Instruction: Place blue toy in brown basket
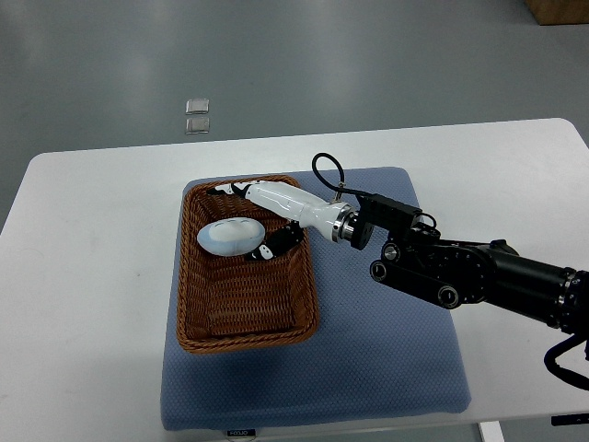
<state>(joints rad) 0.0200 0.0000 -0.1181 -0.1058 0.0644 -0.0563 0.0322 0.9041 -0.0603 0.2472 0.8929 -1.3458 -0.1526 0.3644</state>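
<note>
The pale blue, egg-shaped toy [228,238] lies inside the brown woven basket [198,318], in its far half. My right hand [250,217] reaches in over the basket's far right side from the right edge. Its white fingers [267,196] stretch along the far side of the toy, apart from it. The black-tipped thumb [276,243] sits at the toy's right end. The hand looks spread around the toy rather than clamped on it. The left arm does not show.
The basket stands on a blue mat [396,368] on a white table [92,276]. Two small clear objects [197,115] lie on the grey floor behind the table. A cardboard box [558,9] is at the top right corner.
</note>
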